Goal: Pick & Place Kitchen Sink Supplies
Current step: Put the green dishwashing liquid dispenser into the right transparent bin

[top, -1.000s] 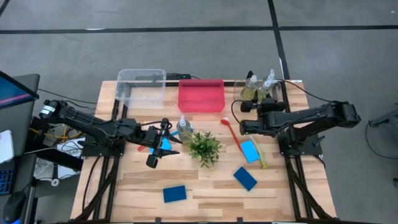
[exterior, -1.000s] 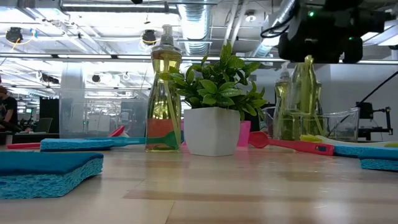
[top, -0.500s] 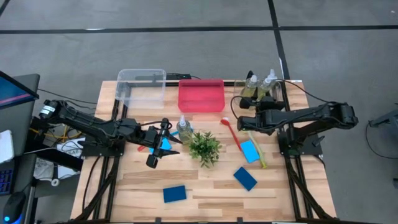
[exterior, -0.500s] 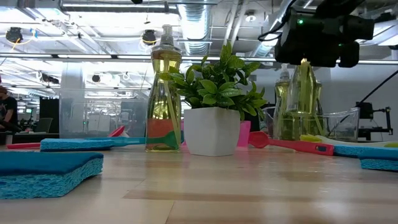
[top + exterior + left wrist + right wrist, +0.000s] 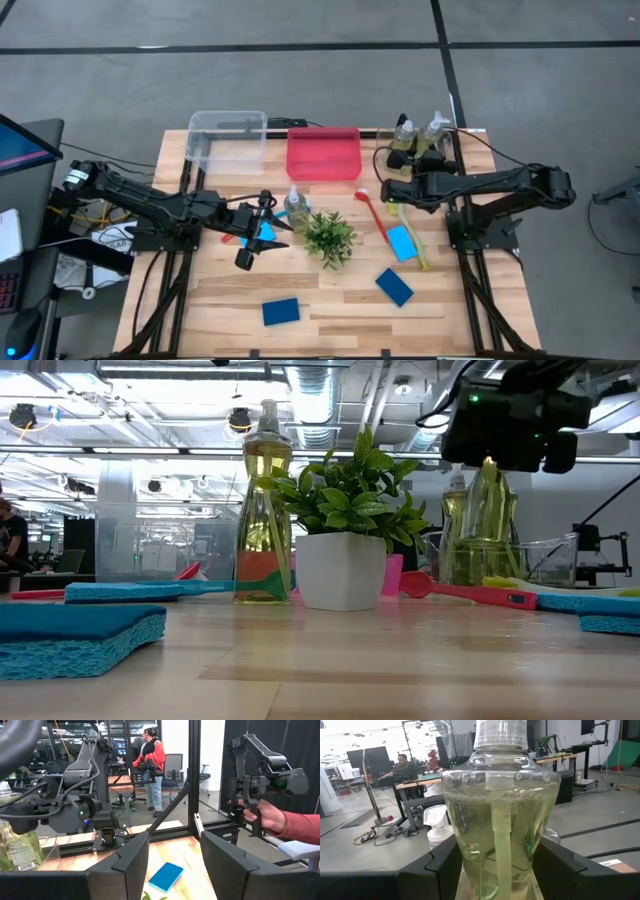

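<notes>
Two clear pump bottles of yellow-green liquid point(image 5: 403, 138) stand in a small clear bin point(image 5: 420, 152) at the far right. My right gripper point(image 5: 412, 172) is closed on another bottle just on the near side of them. In its wrist view its fingers point(image 5: 436, 870) show on either side of the held bottle point(image 5: 500, 815), gripping its sides. In the low view that bottle point(image 5: 490, 510) hangs from the gripper point(image 5: 510, 425). My left gripper point(image 5: 272, 228) waits open at mid-left, beside a fourth bottle point(image 5: 295, 205), above a blue sponge point(image 5: 263, 233).
A potted plant point(image 5: 330, 238) stands mid-table. A red brush point(image 5: 373, 215), a yellow brush point(image 5: 416, 248) and blue sponges point(image 5: 402, 242) point(image 5: 394, 286) point(image 5: 281, 311) lie around it. A clear bin point(image 5: 228, 135) and a pink bin point(image 5: 323, 152) stand at the far edge. A person's hand point(image 5: 265, 817) shows beyond the table.
My right gripper has drawn back a little toward the table's near edge, away from the two bottles in the small clear bin. The bottle it holds has moved down with it.
</notes>
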Controlling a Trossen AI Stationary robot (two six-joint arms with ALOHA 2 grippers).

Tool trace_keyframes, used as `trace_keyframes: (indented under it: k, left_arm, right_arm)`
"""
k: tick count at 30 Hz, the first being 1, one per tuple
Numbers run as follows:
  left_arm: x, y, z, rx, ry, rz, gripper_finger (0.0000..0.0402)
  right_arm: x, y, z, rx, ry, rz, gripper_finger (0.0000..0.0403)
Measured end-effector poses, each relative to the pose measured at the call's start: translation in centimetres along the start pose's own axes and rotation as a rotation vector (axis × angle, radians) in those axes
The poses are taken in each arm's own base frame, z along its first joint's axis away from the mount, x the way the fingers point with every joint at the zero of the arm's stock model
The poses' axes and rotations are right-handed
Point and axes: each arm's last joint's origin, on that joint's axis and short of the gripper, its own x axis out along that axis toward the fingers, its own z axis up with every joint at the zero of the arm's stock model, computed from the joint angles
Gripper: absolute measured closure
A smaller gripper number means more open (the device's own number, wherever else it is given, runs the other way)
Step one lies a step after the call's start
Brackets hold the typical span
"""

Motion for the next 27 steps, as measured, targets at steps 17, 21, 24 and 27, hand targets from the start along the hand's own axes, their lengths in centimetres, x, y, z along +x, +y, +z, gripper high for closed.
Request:
trace_keyframes:
  k: [17, 21, 24, 27]
  left_arm:
    - [0.0, 0.0, 0.0, 0.000, 0.000, 0.000, 0.0221]
    - [0.0, 0.0, 0.0, 0.000, 0.001, 0.000, 0.0221]
    - [0.0, 0.0, 0.0, 0.000, 0.001, 0.000, 0.0221]
    - [0.0, 0.0, 0.0, 0.000, 0.001, 0.000, 0.0221]
  right_arm:
    - [1.6, 0.3, -1.1, -0.034, -0.018, -0.082, 0.0202]
    - [1.7, 0.8, -2.4, -0.070, 0.001, -0.085, 0.0202]
    - [1.7, 1.2, -3.4, -0.086, 0.005, -0.080, 0.0202]
    - [1.4, 1.5, -4.1, -0.110, 0.019, -0.064, 0.0202]
